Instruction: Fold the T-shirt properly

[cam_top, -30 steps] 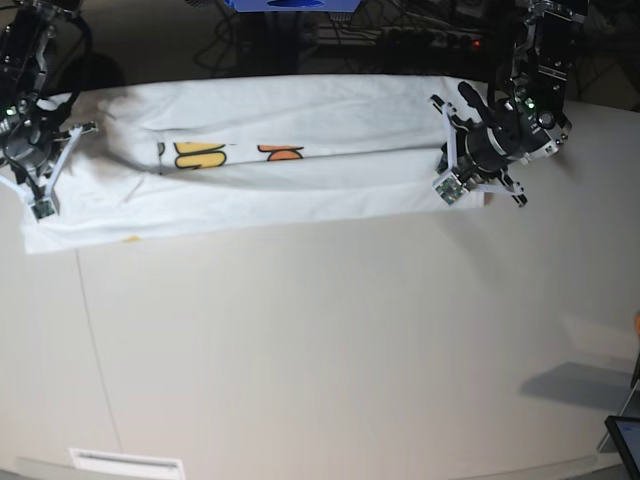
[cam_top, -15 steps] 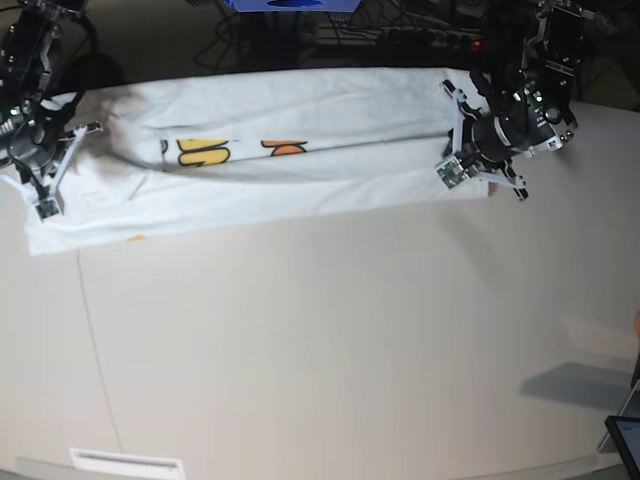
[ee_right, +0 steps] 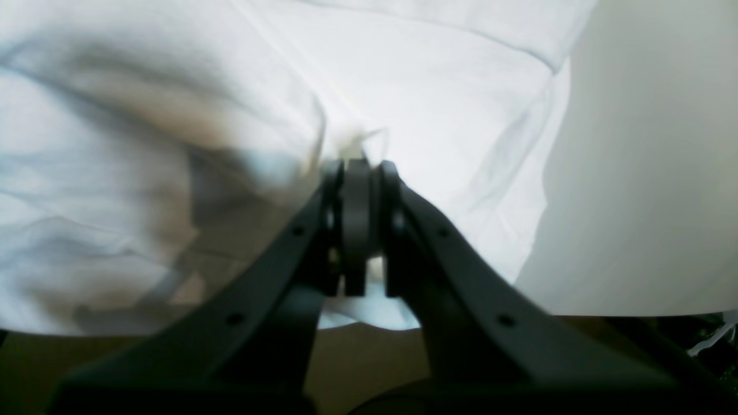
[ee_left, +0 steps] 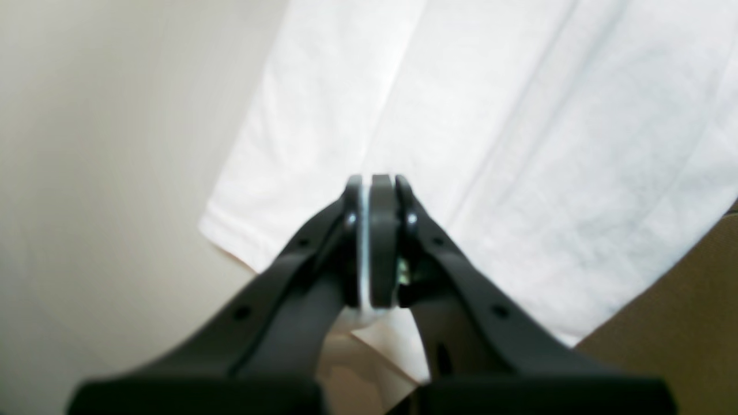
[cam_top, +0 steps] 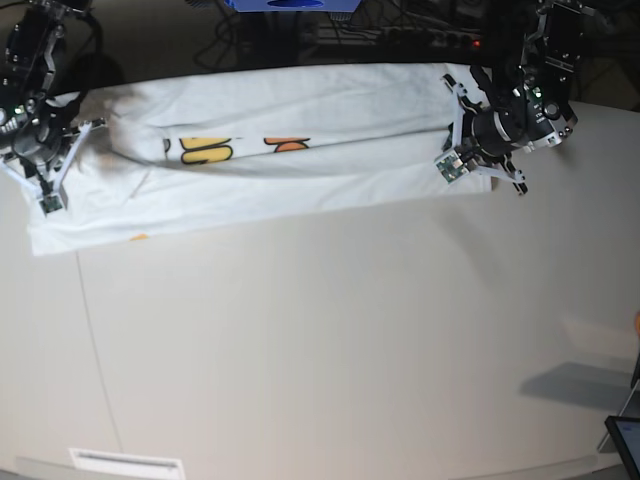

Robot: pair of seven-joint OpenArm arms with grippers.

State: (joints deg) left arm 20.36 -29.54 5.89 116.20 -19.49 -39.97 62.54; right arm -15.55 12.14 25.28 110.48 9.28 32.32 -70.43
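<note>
Right now I count one T-shirt [cam_top: 300, 165], two pincers and one counter [cam_top: 330, 340]. The T-shirt lies folded into a long band across the far part of the counter, reaching from one arm to the other, with two scraps of print, one yellow and one orange, peeking out along a fold near the middle. My left pincer [ee_left: 375, 242] sits at the band's end on the right side of the base view; through its wrist camera I see the jaws pressed together with a thin white strip of cloth caught between them, so it is clamped on the T-shirt near the hem corner. My right pincer [ee_right: 356, 225] is at the opposite end; its jaws stand narrow with white cloth bunched right at the tips, but the picture is blurred there and I cannot tell whether the cloth is truly gripped. Most of the print is hidden inside the fold. From the base view both pincers' tips are masked by their own housings. The band's near long edge runs slightly slanted, and all the counter toward me lies bare, while the far edge of the shirt sits close to the counter's back rim.
</note>
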